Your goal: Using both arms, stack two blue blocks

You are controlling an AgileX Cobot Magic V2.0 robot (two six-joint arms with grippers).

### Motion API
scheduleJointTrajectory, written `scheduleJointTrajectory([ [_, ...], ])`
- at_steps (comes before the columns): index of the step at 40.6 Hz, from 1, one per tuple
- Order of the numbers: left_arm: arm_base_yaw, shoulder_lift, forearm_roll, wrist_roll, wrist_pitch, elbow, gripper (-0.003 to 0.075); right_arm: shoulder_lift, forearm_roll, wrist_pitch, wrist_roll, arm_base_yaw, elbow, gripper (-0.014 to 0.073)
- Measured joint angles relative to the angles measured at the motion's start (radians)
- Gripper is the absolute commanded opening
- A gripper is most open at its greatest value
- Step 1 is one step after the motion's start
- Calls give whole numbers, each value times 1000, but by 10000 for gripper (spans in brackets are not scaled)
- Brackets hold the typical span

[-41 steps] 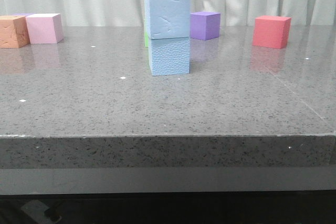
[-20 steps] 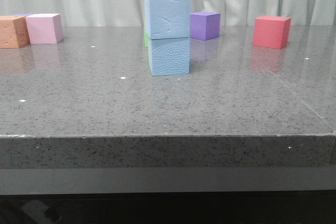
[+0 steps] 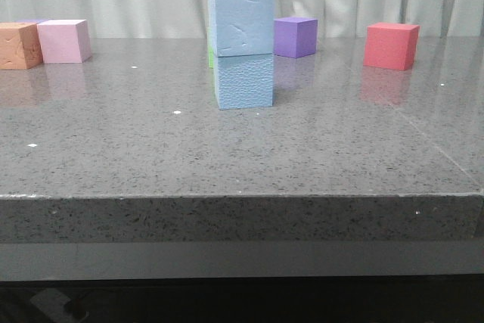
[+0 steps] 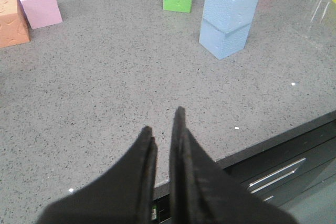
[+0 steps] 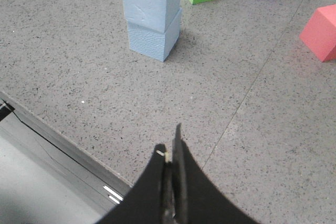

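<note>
Green cube (image 3: pixel 209 57) mostly hidden behind stacked blue blocks (image 3: pixel 242 49).

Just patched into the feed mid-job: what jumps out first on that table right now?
The two-high stack of pale sky-blue foam cubes stands near the middle of the grey speckled stone table, upper cube slightly offset on the lower. A red foam cube sits alone at the far right, a purple foam cube just behind and right of the stack. Both grippers, left and right, are near the table's front edge, holding nothing.
</note>
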Motion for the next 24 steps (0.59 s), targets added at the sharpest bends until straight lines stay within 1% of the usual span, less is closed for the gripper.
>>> scheduleJointTrajectory([
  [24,0,0,0,0,0,0,-20,0,4,-42,0,0,0,-119],
])
